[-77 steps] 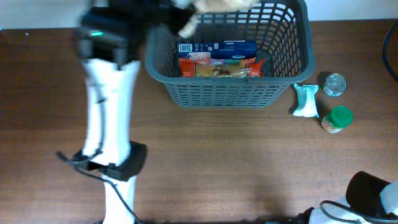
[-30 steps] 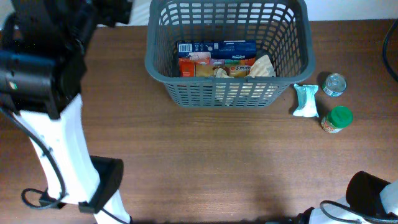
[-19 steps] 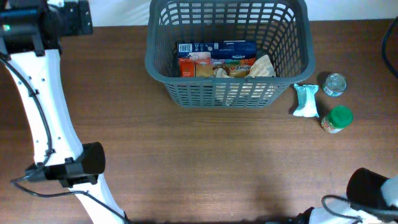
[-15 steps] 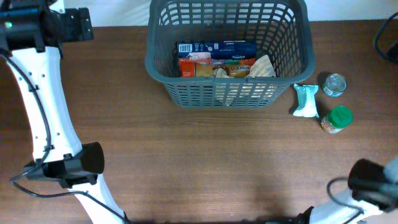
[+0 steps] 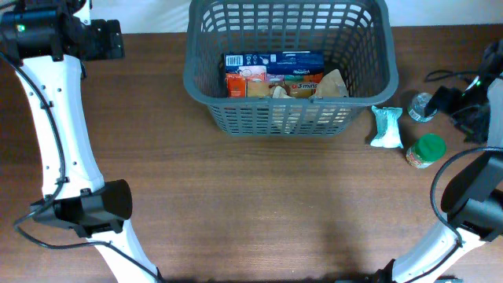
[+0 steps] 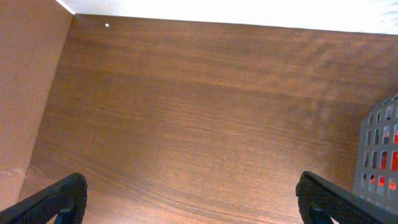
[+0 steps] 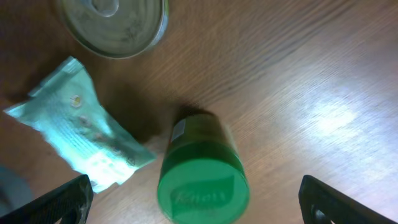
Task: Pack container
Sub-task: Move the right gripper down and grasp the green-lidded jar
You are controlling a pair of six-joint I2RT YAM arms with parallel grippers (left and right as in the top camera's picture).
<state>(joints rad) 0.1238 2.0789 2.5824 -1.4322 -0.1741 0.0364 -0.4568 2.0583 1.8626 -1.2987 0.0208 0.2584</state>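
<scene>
The right gripper [image 7: 194, 204] is held spread wide, one of its fingers [image 7: 62, 199] showing at each lower corner of the wrist view, and nothing is pinched. Below and between them a green-lidded jar [image 7: 202, 177] is seen upright on the table [image 7: 298, 93]. A pale packet [image 7: 81, 127] lies just beside the jar on its left, and a can [image 7: 115, 22] stands farther off. The basket [image 5: 287, 119] is found left of this gripper, just beyond the packet, at the far middle of the table. A box [image 5: 273, 60] and other packs lie in it. The left gripper [image 6: 193, 202] is also held spread and empty over bare wood. It is well to the left of the basket, whose lattice wall is caught at the right edge of that view.

The basket is judged stiff, light for its bulk and not fragile. If it must be shifted, the thick rim is where it should be gripped. For packing it is better left standing and entered from above through the open top.
</scene>
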